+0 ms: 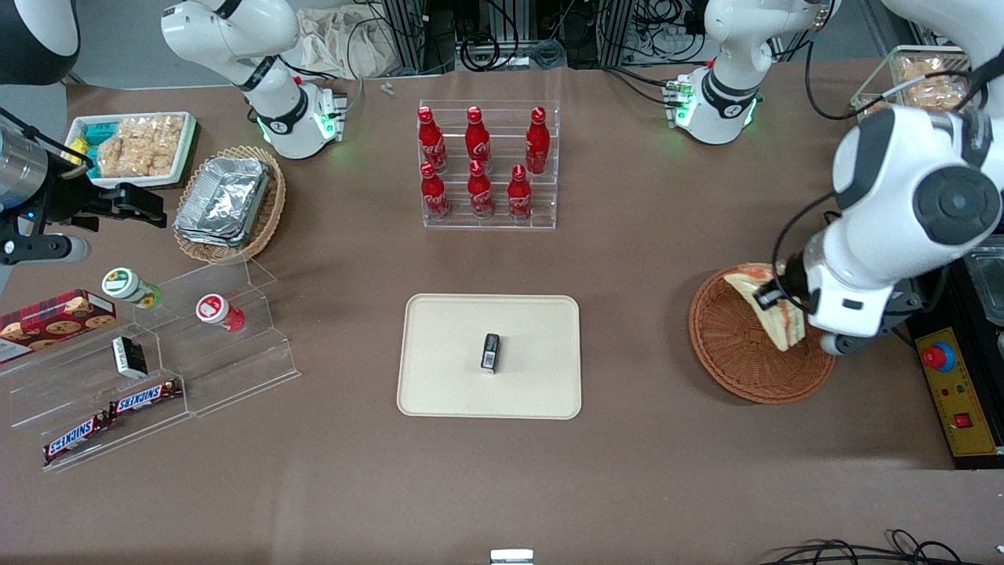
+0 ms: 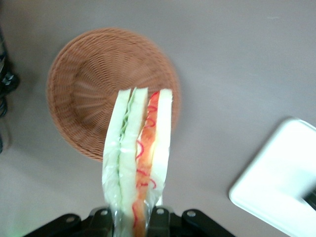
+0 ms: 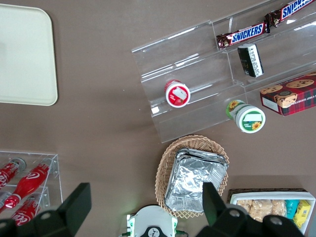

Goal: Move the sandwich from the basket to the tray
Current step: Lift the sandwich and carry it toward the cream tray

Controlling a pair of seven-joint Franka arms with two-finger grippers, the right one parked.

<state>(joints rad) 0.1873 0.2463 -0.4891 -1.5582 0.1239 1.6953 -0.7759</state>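
Two fingers [image 2: 158,217] of the gripper [image 2: 133,219] pinch the sandwich [image 2: 140,148] at one end, holding it lifted above the basket [image 1: 745,345]. One small dark packet [image 1: 490,351] stands on the tray [image 1: 439,377], which lies well apart from the basket, toward the parked arm's end.

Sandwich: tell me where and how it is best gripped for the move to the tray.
Grip it across the flat bread faces near one end, as the gripper does now, shut on the sandwich above the basket. Coming from above suits the wedge's thin width, and the layered edge stays clear. Likely secure enough to reach the tray.
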